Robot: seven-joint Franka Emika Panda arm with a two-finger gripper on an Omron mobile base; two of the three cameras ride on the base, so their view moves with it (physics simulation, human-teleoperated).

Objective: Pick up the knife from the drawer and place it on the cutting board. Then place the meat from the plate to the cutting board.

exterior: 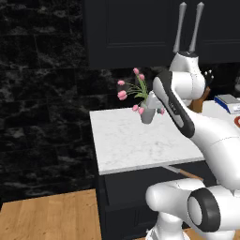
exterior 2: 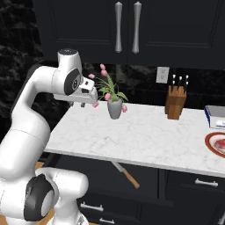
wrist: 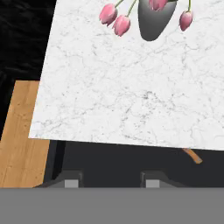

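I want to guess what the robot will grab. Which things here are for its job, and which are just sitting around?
For the job:
knife, in the open drawer
meat
plate
gripper, holding nothing

Just sitting around:
vase of pink tulips
knife block
book
marble counter

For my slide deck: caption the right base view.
Knife lies in the open drawer below the marble counter; the pincer hovers near a vase.

- The knife (exterior 2: 125, 174), slim with a light brown wooden handle and a narrow grey blade, is seen lying aslant in the open black drawer (exterior 2: 145, 176) beneath the counter edge.
- The red-rimmed plate (exterior 2: 210, 145) is set on the counter's right end, with the pinkish meat (exterior 2: 221, 143) resting on it.
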